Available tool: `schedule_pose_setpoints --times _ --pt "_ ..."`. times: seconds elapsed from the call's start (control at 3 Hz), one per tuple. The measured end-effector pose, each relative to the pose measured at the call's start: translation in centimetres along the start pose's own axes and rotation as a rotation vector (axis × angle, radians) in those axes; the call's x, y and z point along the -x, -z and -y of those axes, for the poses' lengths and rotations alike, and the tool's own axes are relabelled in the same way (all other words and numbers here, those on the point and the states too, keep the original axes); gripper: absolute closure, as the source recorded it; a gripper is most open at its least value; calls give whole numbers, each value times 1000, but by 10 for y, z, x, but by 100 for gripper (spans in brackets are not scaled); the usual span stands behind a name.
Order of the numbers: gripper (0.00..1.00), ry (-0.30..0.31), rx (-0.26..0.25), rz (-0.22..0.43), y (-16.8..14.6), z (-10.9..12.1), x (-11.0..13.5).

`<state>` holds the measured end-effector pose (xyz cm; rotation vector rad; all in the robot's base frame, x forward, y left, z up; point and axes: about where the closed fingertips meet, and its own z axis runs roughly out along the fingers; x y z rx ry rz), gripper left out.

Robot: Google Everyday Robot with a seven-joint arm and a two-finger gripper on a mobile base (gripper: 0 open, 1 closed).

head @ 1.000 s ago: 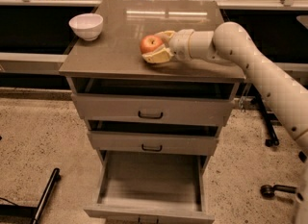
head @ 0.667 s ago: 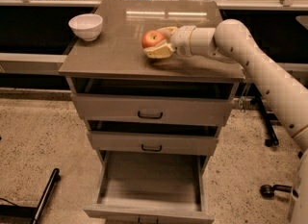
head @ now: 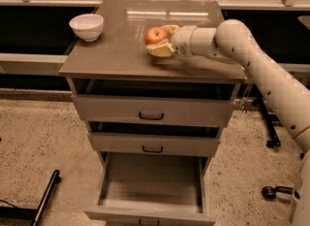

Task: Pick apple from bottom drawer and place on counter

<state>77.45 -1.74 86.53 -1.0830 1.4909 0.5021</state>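
The fingers [head: 161, 50] of the gripper [head: 158, 40] are opening around the apple [head: 155, 35], one pale pad below and in front of it and the other behind it, so the fruit is loose between them. The arm [head: 252, 70] reaches in from the right side, crossing the right edge of the counter [head: 121, 55], with the apple over the middle of the slab, a little nearer the right edge than the left and roughly midway between the back and front edges. I cannot tell whether the apple's underside is touching the surface or just above it.

The bottom drawer [head: 150, 214] stands pulled out with its pale inside bare, so the picking half of the job looks done: the apple is out and up at counter height. What is left, by my judgement, is the release: setting the apple fully down if it is not already resting, opening the grip the rest of the way, and drawing the arm back without nudging the fruit into a roll.

A white bowl [head: 86, 26] sits near the back left corner, well apart from the apple. The two upper drawers [head: 152, 111] are ajar.
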Motion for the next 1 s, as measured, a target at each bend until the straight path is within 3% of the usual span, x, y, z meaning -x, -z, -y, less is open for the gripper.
schedule_pose_setpoints --times 0.33,1.0 --pt "0 0 0 0 0 0 0" --pt "0 20 6 -4 1 -5 6"
